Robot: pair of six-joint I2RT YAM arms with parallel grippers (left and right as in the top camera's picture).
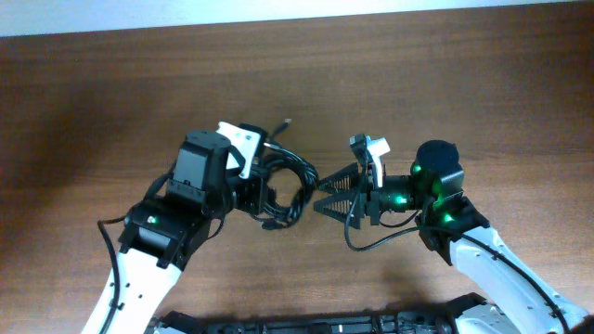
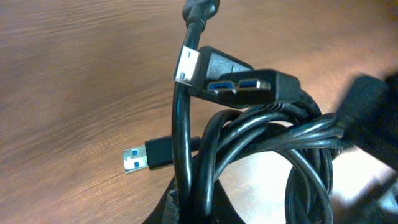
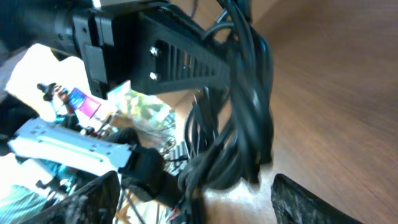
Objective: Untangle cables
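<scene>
We hold the cables [image 1: 295, 190] at the middle of the worktop [image 1: 418, 83]
Left tool [image 1: 263, 197] clamped on the cables, right tool [image 1: 319, 197] spread apart just right of them; we judge a slow single-loop pull avoids tightening knots.

Overhead: even, moderately bright light from above. Soft shadows beside arms on bench [image 1: 93, 111]; pale strip at top edge washed out.
Left wrist: cables [image 2: 261, 130] sharp at centre; right edge blurred; glare patch on wood, lower right.
Right wrist: cables smeared by blur; lower corners out of focus.
</scene>
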